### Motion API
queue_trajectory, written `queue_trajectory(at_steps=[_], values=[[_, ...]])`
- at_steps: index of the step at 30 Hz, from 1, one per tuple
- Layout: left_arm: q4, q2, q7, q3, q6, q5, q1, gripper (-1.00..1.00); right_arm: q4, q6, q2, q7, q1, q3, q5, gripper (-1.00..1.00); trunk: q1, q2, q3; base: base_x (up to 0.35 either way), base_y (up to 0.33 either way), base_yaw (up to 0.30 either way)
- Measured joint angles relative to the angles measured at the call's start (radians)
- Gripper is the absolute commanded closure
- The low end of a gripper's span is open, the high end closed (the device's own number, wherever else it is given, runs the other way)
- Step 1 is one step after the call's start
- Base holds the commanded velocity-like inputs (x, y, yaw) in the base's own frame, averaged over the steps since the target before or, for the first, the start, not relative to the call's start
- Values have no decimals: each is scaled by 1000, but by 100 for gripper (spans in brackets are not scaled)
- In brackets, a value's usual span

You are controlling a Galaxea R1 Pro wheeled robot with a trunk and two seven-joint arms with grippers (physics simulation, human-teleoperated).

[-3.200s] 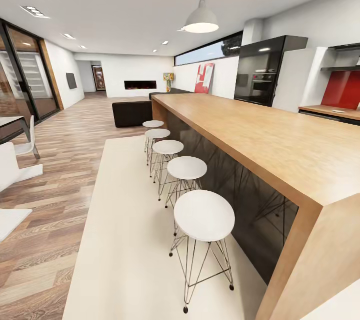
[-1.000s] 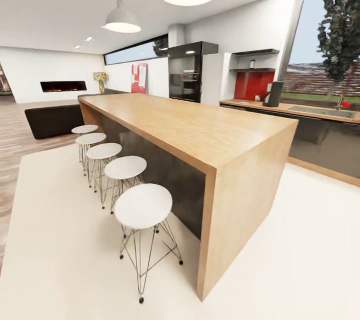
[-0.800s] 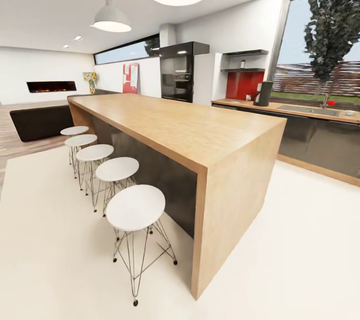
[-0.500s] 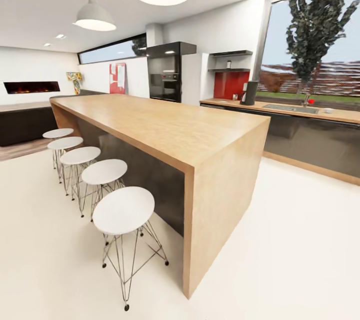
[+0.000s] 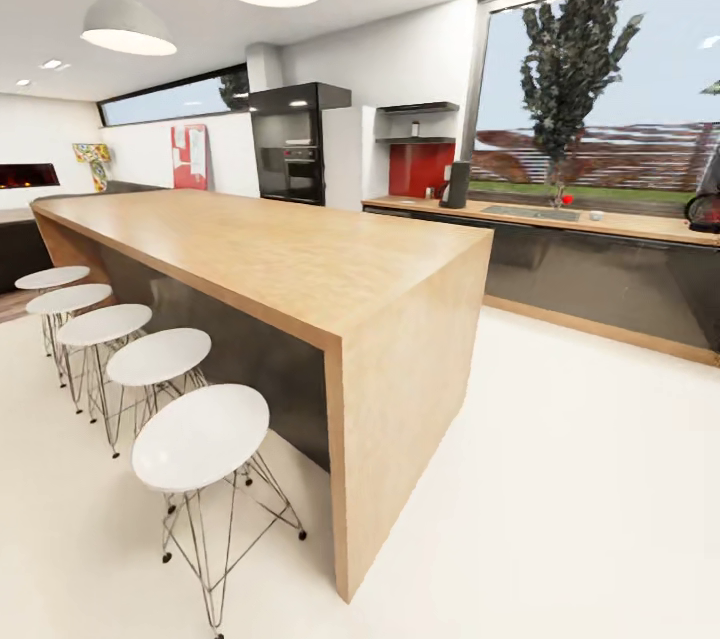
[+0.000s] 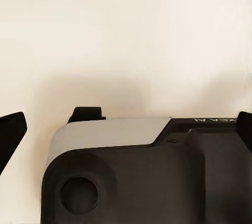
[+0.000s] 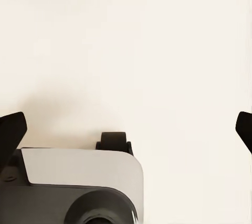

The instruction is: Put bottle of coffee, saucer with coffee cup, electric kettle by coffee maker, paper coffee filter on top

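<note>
Far across the room, the kitchen countertop [image 5: 640, 226] runs under a big window. The tall black coffee maker [image 5: 456, 184] stands at its left end. On the wall beside it hangs the thin dark kitchen shelf [image 5: 398, 140], and the small bottle of coffee [image 5: 415, 129] stands on it. At the head view's right edge the rounded dark electric kettle [image 5: 704, 210] sits on the countertop. A tiny white thing [image 5: 596, 215] lies by the sink, too small to name. My left gripper [image 6: 126, 129] and right gripper [image 7: 126, 129] are open over the cream floor, holding nothing.
A big wooden bar [image 5: 300, 259] with several white stools [image 5: 200, 437] along its left side stands between me and the kitchen. A black oven tower [image 5: 290, 144] is at the back. An inset steel sink [image 5: 530, 212] sits in the countertop. Cream floor [image 5: 560, 459] spreads on the right.
The whole head view has swung to the right, so the bar and stools slid left in the picture. The window, the long countertop and the kettle have come into view.
</note>
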Motion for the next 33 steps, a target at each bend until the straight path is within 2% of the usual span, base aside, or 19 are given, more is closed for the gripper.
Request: queue_trajectory(at_steps=[7, 33], values=[[0, 0, 0, 0, 0, 0, 0, -100, 0, 0, 0, 0, 0, 0, 1, -100, 0, 0, 0, 119, -83, -140], [-1, 0, 0, 0, -1, 0, 0, -100, 0, -1, 0, 0, 0, 0, 1, -100, 0, 0, 0, 3, -2, -251]])
